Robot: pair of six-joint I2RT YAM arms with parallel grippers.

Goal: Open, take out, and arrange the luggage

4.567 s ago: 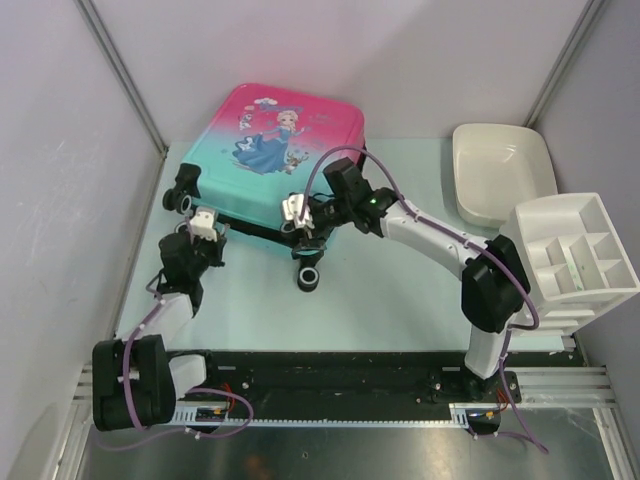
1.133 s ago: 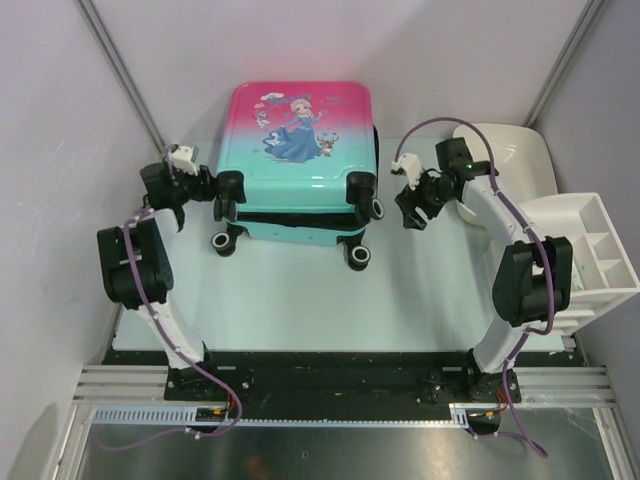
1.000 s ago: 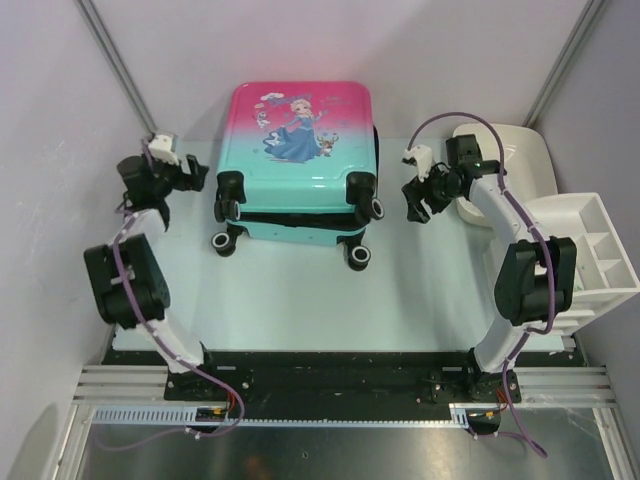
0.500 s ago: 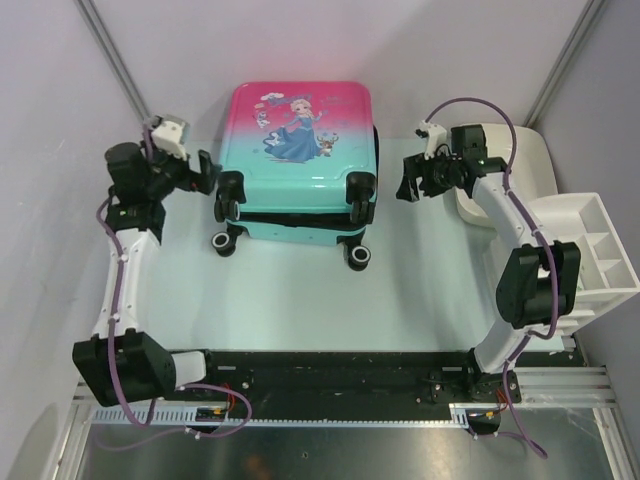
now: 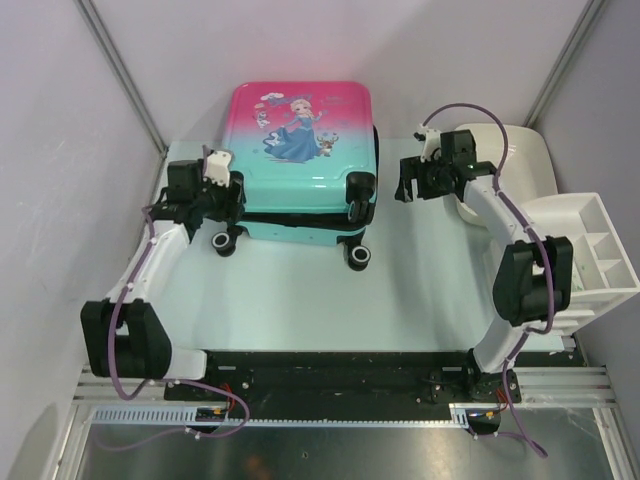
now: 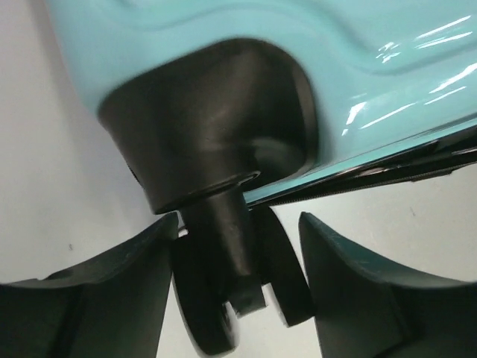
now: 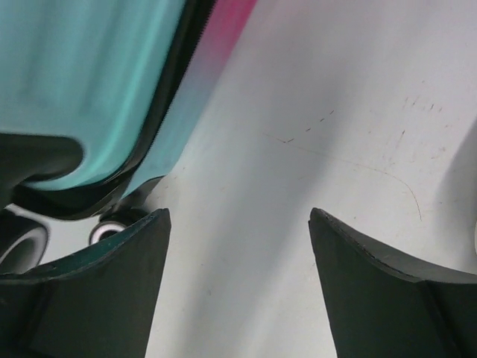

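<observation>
The luggage [image 5: 298, 160] lies shut at upper centre. The left end effector [image 6: 237, 231], fingers apart, straddles a left-side wheel [image 6: 279, 287]. The right end effector [image 7: 237, 276], also apart, hovers over open surface [image 5: 420, 290] beside its right edge.

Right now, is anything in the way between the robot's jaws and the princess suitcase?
Nothing visible. The left jaws straddle one wheel of the suitcase; only table surface separates the right jaws from its side.

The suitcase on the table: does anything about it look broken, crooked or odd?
Nothing stands out. The suitcase lies flat and closed, picture side up, with no damage visible. The left gripper sits open around one corner wheel; the right gripper is open beside the suitcase, not touching it.
</observation>
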